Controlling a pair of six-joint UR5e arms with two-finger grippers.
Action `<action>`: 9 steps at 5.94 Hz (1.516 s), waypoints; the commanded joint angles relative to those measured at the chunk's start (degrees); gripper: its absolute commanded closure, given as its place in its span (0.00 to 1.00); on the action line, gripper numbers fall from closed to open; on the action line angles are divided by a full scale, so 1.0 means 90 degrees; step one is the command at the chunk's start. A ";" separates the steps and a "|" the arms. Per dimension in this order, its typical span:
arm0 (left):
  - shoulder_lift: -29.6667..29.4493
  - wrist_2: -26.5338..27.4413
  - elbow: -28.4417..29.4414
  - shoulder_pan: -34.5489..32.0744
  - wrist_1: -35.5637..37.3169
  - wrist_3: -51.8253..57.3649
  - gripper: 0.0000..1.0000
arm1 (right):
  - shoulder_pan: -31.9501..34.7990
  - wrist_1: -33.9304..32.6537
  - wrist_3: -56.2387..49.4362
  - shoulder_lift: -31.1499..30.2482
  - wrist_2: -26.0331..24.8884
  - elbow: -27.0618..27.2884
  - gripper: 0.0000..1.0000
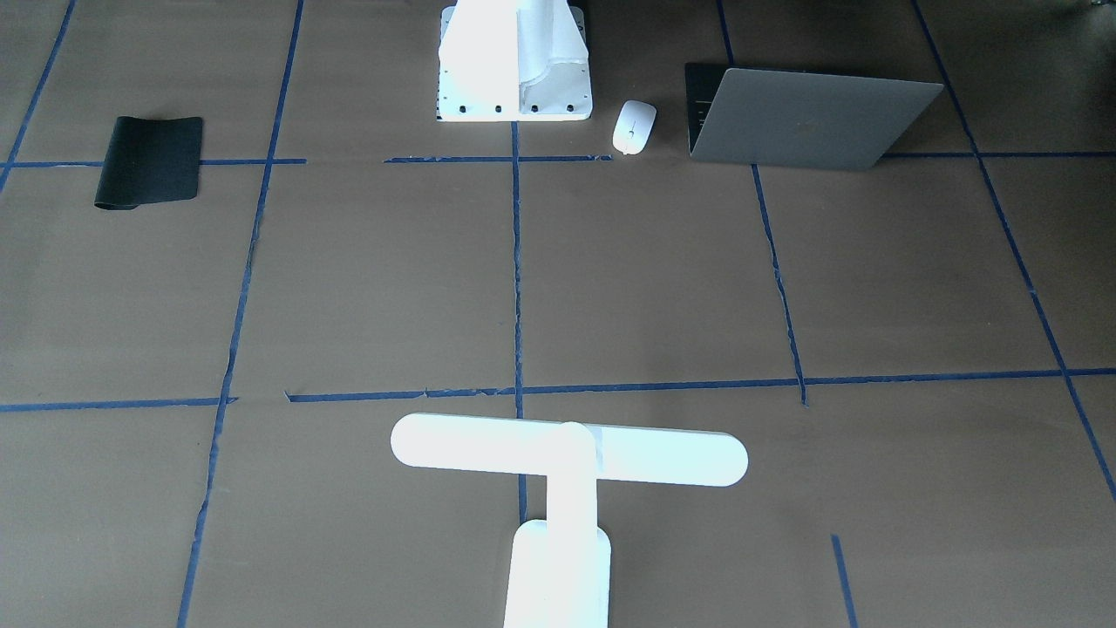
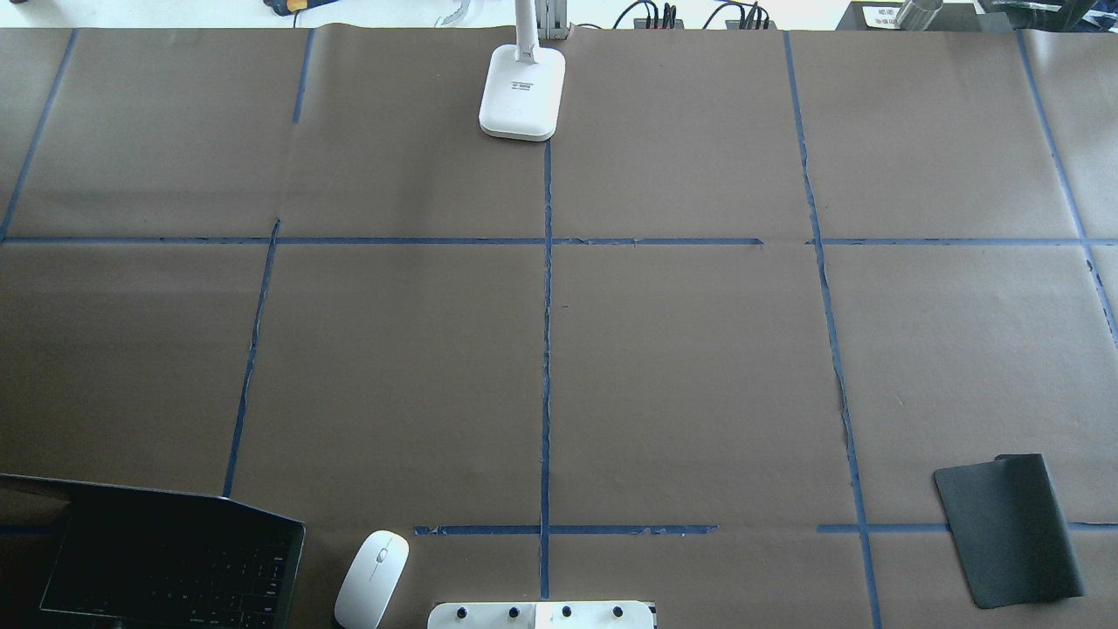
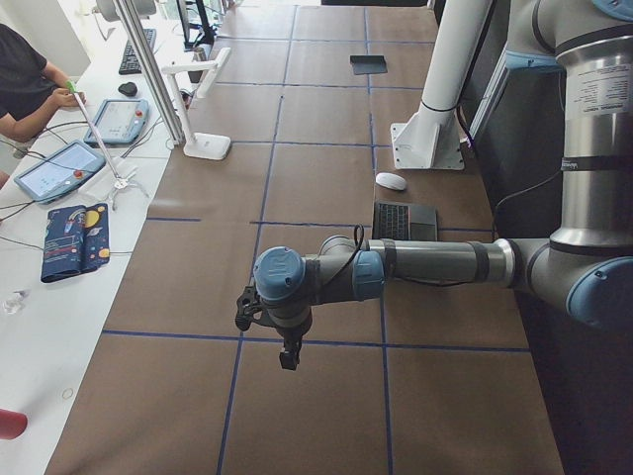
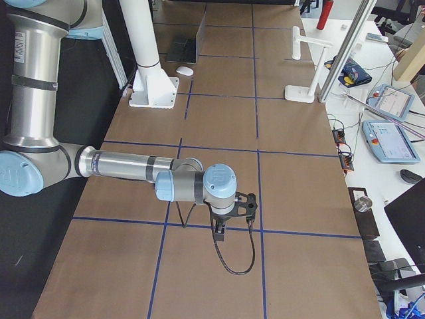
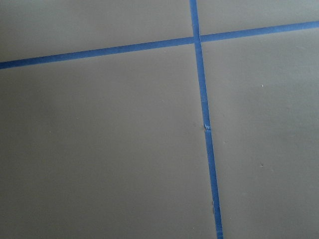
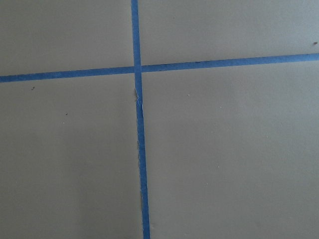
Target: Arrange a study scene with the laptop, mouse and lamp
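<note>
On the bench (image 2: 699, 367), found the laptop (image 2: 166, 559) open at the robot's left, the lamp (image 2: 521, 92) at the far edge, the mouse (image 2: 373, 579) just beside the laptop. Could not tell how wide the left tool (image 3: 288, 358) or the right tool (image 4: 220, 232) stood.

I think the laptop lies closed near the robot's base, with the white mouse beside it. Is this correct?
The laptop is open, not closed; the overhead view shows its keys. It is near the base, with the mouse beside it.
</note>
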 commanded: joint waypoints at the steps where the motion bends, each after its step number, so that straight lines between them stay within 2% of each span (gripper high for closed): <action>1: 0.0000 0.0000 -0.0002 0.0000 -0.0010 0.0000 0.00 | -0.0006 0.0014 0.0004 0.0028 -0.0006 0.0000 0.00; 8: -0.0020 -0.0020 -0.0002 0.0000 -0.0010 -0.0029 0.00 | -0.0006 0.0062 0.0102 0.0058 -0.0026 0.0039 0.00; 9: -0.0049 -0.0010 -0.0185 0.0000 0.0000 -0.0503 0.00 | -0.0006 0.0024 0.0102 0.0097 -0.0006 0.0078 0.00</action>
